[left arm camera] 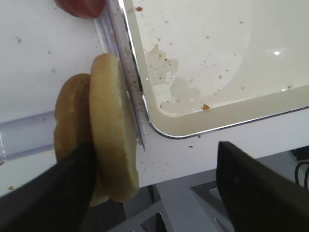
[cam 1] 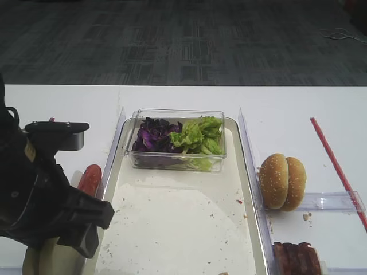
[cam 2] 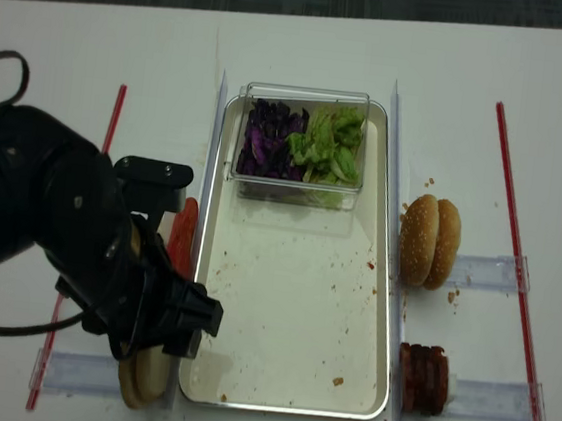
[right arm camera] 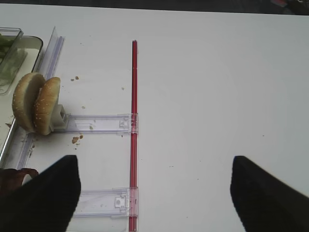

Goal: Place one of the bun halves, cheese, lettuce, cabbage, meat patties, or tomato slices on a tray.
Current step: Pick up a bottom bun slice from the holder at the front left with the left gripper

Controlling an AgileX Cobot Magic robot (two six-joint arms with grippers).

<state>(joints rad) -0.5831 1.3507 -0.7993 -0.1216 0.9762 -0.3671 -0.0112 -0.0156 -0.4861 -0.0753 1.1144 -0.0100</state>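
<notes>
Here, in the first high view, we see the tray (cam 1: 178, 229) lying bare on the table (cam 1: 57, 103), with a clear box (cam 1: 178, 140) at its far end holding cabbage (cam 1: 152, 137) and lettuce (cam 1: 198, 136). The left arm (cam 1: 40, 195) hangs over the tray's left edge, beside the tomato slices (cam 1: 90, 179). Sesame buns (cam 1: 282, 181) and patties (cam 1: 297, 259) stand right of the tray.

From the right wrist, the right fingers (right arm camera: 154, 193) stand wide apart over bare table, holding nothing.

From the left wrist, the left fingers (left arm camera: 154, 188) are spread around the pale bun halves (left arm camera: 99, 150), which stand on edge against the tray's rim; whether they press the buns, we cannot tell.

In the realsense high view, the bun halves sit under the left arm at the tray's near left corner.
</notes>
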